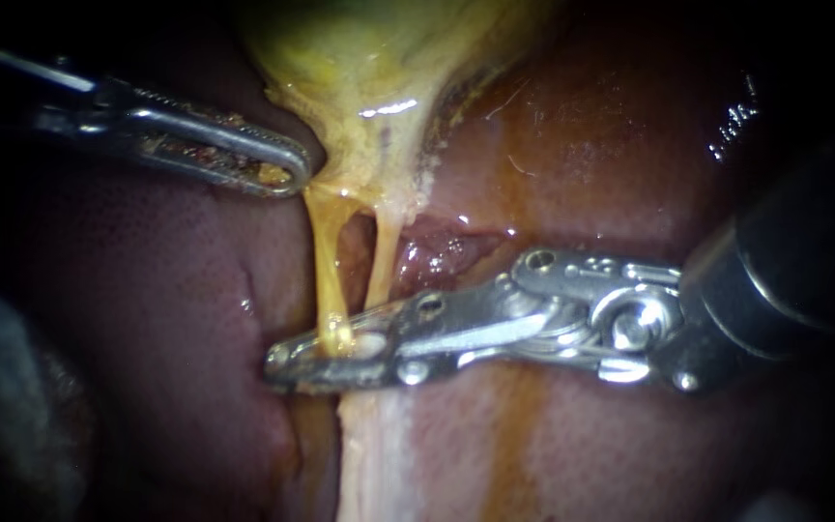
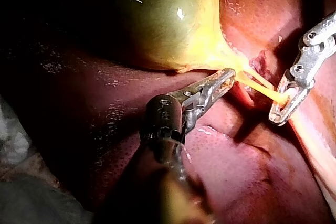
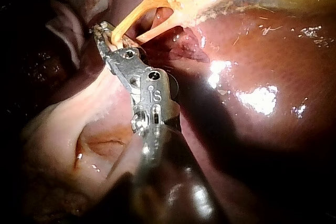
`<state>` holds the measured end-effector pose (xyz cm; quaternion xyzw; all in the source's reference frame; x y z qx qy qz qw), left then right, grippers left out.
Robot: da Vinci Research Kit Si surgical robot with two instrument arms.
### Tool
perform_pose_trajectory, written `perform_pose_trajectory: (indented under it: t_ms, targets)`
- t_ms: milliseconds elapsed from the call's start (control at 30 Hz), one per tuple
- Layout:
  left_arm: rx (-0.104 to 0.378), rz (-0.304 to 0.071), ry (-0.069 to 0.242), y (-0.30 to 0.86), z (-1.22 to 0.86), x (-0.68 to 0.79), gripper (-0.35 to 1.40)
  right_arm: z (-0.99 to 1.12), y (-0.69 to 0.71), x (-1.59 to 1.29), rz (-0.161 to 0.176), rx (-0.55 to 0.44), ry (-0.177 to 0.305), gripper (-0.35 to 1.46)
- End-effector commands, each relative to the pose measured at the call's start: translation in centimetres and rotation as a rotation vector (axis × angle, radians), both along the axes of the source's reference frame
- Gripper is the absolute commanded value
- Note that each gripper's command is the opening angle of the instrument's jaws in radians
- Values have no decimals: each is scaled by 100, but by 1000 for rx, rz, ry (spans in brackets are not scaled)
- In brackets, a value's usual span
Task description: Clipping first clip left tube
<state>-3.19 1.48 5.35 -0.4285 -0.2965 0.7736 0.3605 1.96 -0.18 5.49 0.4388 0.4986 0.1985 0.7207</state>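
While left instrument (image 1: 284, 174), upper left, grips gallbladder (image 1: 379, 77) neck, right instrument (image 1: 287, 362) jaws at lower centre clamp left tube (image 1: 327, 261); no seated clip visible yet, release pending.

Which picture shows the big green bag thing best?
The left wrist view: the gallbladder fills much of it as a round green sac. The endoscope view shows only its yellow narrowing end; the right wrist view, only a yellow strip of it.
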Motion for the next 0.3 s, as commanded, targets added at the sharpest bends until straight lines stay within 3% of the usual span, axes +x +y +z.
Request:
perform_pose_trajectory:
  t_ms: [33,300]
  targets:
    - [0,0,0,0,0,0,-35,1,0,-1,-2,0,0,-35]
    - [0,0,0,0,0,0,-35,3,1,-1,-2,0,0,-35]
